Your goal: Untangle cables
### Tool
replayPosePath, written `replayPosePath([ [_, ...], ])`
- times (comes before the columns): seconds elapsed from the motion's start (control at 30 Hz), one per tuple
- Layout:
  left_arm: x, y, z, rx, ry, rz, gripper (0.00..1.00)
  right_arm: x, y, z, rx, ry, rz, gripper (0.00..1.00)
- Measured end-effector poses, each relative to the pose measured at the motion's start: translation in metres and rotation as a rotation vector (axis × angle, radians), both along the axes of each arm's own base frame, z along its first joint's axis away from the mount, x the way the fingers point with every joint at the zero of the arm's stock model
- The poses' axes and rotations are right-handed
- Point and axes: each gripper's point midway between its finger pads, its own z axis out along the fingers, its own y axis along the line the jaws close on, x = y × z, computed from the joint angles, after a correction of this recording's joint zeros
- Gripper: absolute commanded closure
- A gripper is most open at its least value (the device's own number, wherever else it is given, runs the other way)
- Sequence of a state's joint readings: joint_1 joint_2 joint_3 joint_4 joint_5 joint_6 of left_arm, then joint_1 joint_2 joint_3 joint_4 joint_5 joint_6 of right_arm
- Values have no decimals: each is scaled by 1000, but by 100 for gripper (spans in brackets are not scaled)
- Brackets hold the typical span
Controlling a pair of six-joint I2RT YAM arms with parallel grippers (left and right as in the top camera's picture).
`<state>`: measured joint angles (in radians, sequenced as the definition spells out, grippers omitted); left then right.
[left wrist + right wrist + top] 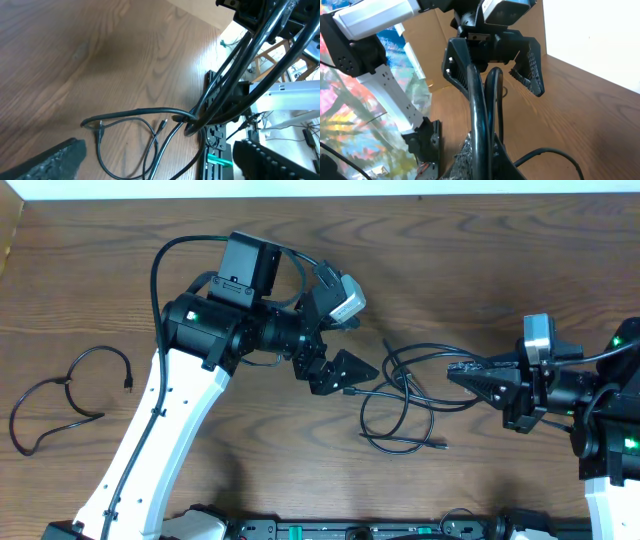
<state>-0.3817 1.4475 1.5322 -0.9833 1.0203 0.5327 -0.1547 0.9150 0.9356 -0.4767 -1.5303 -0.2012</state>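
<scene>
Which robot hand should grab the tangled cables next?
Left, probably. The left hand is open, facing the cables; the right hand seems closed on one, anchoring it.

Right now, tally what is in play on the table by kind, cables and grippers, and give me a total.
Cable lying alone: 1
Tangled cable cluster: 1 (how many strands are in it cannot be told)
Grippers: 2, the left gripper open, the right gripper shut on that cluster
Total: 4
</scene>
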Motion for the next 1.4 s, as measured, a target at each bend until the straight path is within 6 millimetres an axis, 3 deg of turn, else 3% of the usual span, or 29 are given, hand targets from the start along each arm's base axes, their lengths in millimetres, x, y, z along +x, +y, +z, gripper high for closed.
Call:
replayPosePath([
  [0.23, -2, -3, 1, -5, -9, -14, 13, -1, 1, 0, 0, -3, 7, 99],
  [0.4, -4, -8, 3, -12, -26, -31, 18, -10, 13, 1, 0, -13, 68, 99],
  [0.6, -4, -8, 3, -14, -31, -36, 47, -16, 20, 2, -1, -29, 108, 99],
  [0.9, -8, -10, 7, -40, -25, -57, 48, -21, 27, 4, -3, -50, 145, 99],
  [1.1, -25, -23, 11, -69, -12, -123, 49, -21, 28, 7, -6, -88, 150, 99],
  [1.17, -33, -29, 12, -72, -10, -153, 56, -21, 28, 7, -6, -90, 150, 99],
  [1.23, -41, -35, 12, -74, -12, -185, 76, -21, 28, 7, -6, -92, 150, 99],
  [1.27, -44, -37, 13, -77, -17, -200, 92, -21, 28, 7, -6, -92, 150, 99],
  [1.4, -51, -44, 14, -87, -55, -240, 93, -21, 28, 7, -6, -93, 150, 99],
])
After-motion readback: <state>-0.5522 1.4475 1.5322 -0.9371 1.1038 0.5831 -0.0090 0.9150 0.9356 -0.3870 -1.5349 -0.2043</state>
